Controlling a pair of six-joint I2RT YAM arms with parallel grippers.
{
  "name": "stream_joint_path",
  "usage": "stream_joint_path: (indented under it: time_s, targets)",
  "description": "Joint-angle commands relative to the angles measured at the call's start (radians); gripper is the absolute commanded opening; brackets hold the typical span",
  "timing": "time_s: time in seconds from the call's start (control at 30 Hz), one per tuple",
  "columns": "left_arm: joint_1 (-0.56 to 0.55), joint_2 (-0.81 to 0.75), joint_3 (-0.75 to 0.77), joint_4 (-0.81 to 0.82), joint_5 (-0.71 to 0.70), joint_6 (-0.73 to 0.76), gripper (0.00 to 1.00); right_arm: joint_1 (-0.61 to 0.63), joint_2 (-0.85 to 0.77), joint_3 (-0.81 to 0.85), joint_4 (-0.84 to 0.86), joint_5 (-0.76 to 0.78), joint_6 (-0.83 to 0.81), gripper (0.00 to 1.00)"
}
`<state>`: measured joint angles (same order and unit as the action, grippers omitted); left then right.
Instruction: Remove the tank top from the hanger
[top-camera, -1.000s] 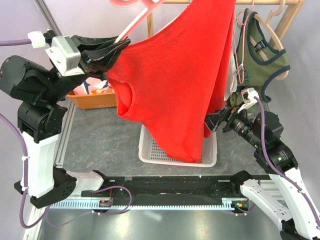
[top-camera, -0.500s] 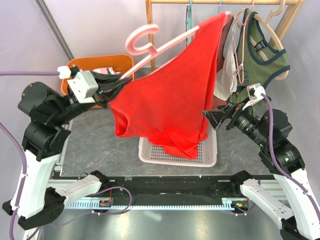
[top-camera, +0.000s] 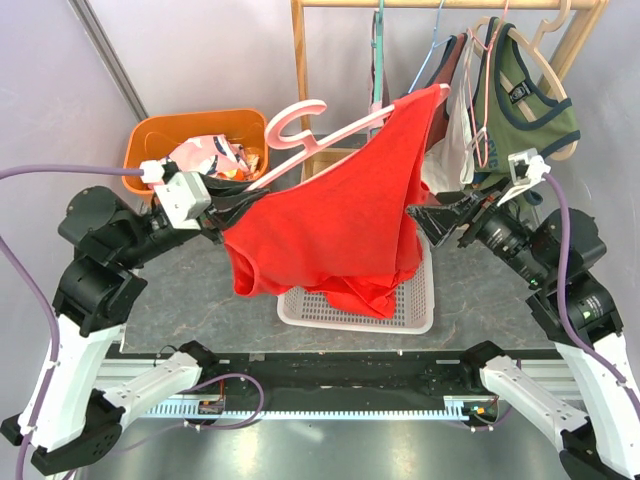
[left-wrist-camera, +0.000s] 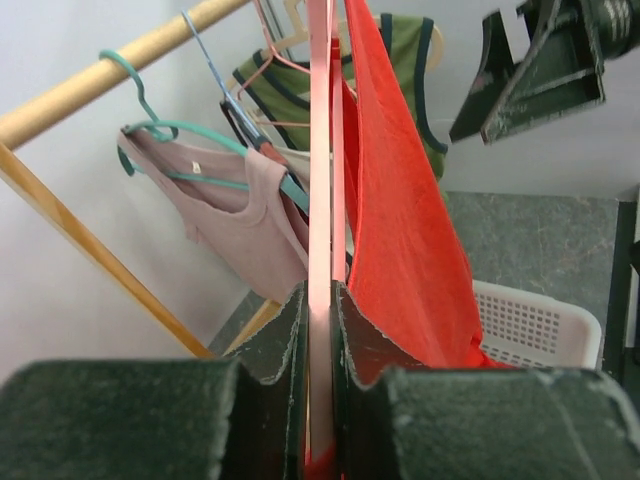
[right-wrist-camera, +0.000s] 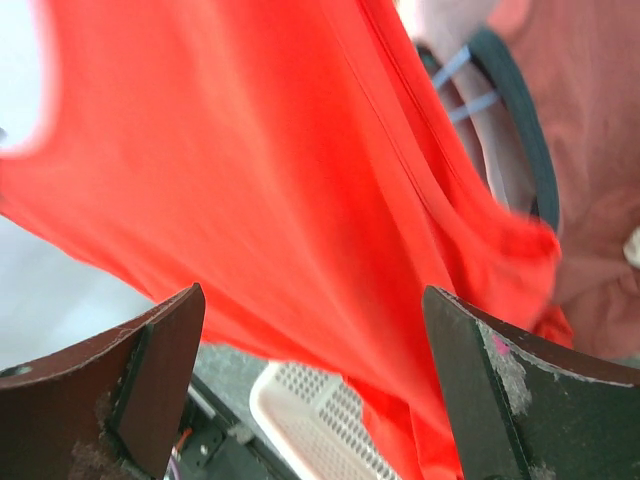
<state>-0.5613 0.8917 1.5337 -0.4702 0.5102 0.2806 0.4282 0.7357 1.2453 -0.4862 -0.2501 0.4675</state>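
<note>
You've got the tank top (top-camera: 340, 215) on its hanger (left-wrist-camera: 320, 180) over the basket (top-camera: 420, 316), left gripper (top-camera: 232, 200) left of it, right gripper (top-camera: 432, 220) right, bin (top-camera: 145, 140) back-left, rail (top-camera: 340, 4) behind.

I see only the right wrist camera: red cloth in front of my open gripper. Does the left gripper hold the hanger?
Observer: Yes, the left gripper is shut on the pink hanger.
Operator: Is the tank top off the hanger?
Observer: Not yet. The tank top hangs from it, with one strap at the hanger's high end.
Operator: What is near my arm?
Observer: A green top hangs on the wooden rail, behind the right gripper.
</note>
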Motion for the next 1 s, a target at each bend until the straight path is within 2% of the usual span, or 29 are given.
stream_joint_path:
  time_s: [0.0, 0.37, 0.67, 0.77, 0.9, 0.97]
  targets:
    - [0.005, -0.025, -0.055, 0.059, 0.016, -0.046, 0.02, 0.003, 0.039, 0.080, 0.077, 0.000, -0.006, 0.98]
    - [0.006, -0.042, -0.116, 0.053, 0.036, -0.064, 0.02, 0.003, 0.132, 0.083, 0.213, -0.008, 0.010, 0.97]
    - [0.006, -0.042, -0.145, 0.042, 0.054, -0.070, 0.02, 0.003, 0.177, 0.071, 0.267, -0.012, 0.008, 0.91]
    - [0.006, -0.043, -0.159, 0.042, 0.054, -0.067, 0.02, 0.001, 0.180, 0.077, 0.268, -0.015, 0.007, 0.85]
    - [0.006, -0.042, -0.167, 0.044, 0.056, -0.063, 0.02, 0.001, 0.189, 0.082, 0.276, -0.021, 0.013, 0.71]
    - [0.006, -0.040, -0.164, 0.047, 0.054, -0.063, 0.02, 0.003, 0.194, 0.077, 0.285, -0.025, 0.017, 0.68]
